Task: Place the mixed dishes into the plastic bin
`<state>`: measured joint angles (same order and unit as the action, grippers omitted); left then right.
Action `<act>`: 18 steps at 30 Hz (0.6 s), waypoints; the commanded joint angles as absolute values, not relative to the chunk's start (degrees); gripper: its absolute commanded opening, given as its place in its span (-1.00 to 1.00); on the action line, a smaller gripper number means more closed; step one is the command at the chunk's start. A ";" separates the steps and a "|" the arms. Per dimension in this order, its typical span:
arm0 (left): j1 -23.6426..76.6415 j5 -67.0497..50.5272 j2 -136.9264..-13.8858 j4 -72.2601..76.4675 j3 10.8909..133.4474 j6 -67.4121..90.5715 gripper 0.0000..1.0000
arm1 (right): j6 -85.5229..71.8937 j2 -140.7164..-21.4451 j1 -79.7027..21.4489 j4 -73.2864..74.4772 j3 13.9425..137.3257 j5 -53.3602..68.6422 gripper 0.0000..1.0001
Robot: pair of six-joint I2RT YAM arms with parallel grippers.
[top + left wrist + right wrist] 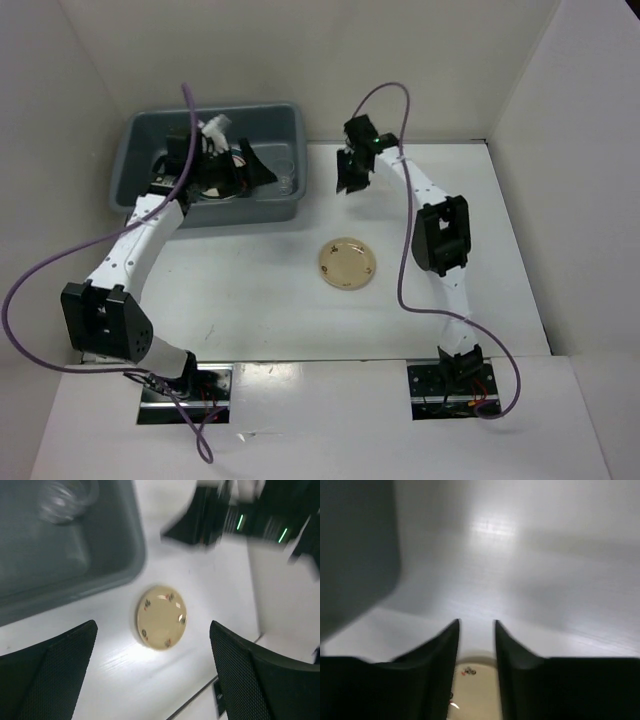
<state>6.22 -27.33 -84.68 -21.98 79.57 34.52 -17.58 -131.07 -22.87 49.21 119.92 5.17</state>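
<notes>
The grey plastic bin [135,150] stands at the far left and shows in the left wrist view [100,555]. My left gripper [222,165] hangs over the bin, wide open and empty [152,647]. It hides most of the plates [212,190] lying in the bin. A clear cup [65,500] sits on the bin floor. One cream-beige plate [347,263] lies flat on the table, also seen from the left wrist [161,617] and the right wrist [472,690]. My right gripper [352,168] is in the air right of the bin, jaws a narrow gap apart, empty [475,625].
White walls close the table on the far side and the right [560,120]. The bin's right wall [300,160] stands close to my right gripper. The arm bases [180,385] sit at the near edge. The right arm [235,515] shows blurred in the left wrist view.
</notes>
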 commanded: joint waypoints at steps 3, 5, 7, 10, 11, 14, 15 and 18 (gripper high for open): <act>19.65 -27.60 -85.78 -26.02 76.30 24.08 1.00 | -18.54 -125.51 -13.64 47.90 133.40 2.29 0.05; 22.40 -26.11 -85.78 -23.92 69.74 25.21 0.98 | -18.54 -124.02 -10.39 47.90 133.42 1.76 0.21; 24.69 -25.40 -85.78 -19.18 65.06 26.71 0.93 | -19.07 -120.86 -8.18 46.32 130.44 0.97 0.21; 26.19 -23.38 -85.78 -10.39 56.62 30.49 0.90 | -19.86 -115.85 -3.61 43.34 124.21 4.04 0.30; 26.19 -21.64 -85.78 -8.63 55.30 31.46 0.90 | -20.39 -114.53 -2.65 42.37 122.36 4.04 0.30; 27.33 -21.09 -87.01 -0.99 50.99 34.88 0.90 | -20.39 -110.40 -0.09 40.17 116.64 4.04 0.30; 27.33 -19.79 -87.53 2.25 50.37 35.59 0.90 | -20.39 -109.69 0.61 39.30 114.54 4.04 0.30; 28.56 -18.64 -88.06 9.45 47.91 38.92 0.93 | -20.39 -107.41 0.62 38.58 111.98 2.82 0.30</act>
<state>27.42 -20.60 -87.83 -4.91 49.04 35.05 -20.10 -111.18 1.50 42.46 114.52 3.22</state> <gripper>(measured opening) 0.961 0.646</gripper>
